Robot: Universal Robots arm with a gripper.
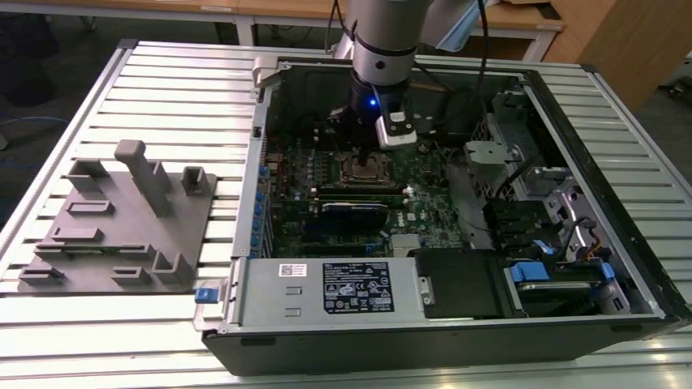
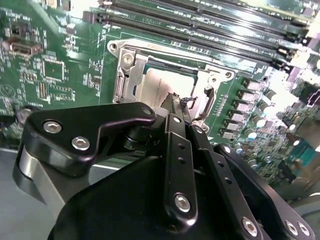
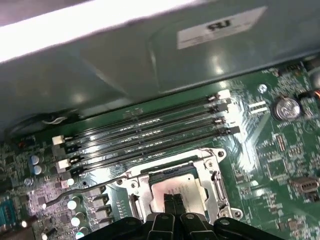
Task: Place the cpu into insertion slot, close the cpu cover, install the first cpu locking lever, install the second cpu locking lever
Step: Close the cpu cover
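The cpu (image 2: 156, 86), a flat silver square, lies in the insertion slot (image 1: 364, 170) on the green motherboard inside the open computer case. The silver cpu cover (image 3: 137, 187) lies flat around it, and the chip (image 3: 177, 189) shows through its window. My gripper (image 2: 176, 100) hangs just over the side of the chip away from the memory slots, its black fingers (image 2: 175, 145) pressed together with nothing seen between them. In the first wrist view the gripper's tips (image 3: 170, 202) point at the chip's top. A thin wire lever (image 3: 80, 191) sticks out sideways from the socket. Another lever (image 2: 207, 102) runs along the opposite side.
Long black memory slots (image 3: 150, 132) run beside the socket. A black card (image 1: 355, 212) and the power supply (image 1: 346, 288) sit nearer the case's front wall. Drive bays (image 1: 540, 219) fill the exterior view's right. A grey fixture block (image 1: 119, 219) stands on the slatted table at the left.
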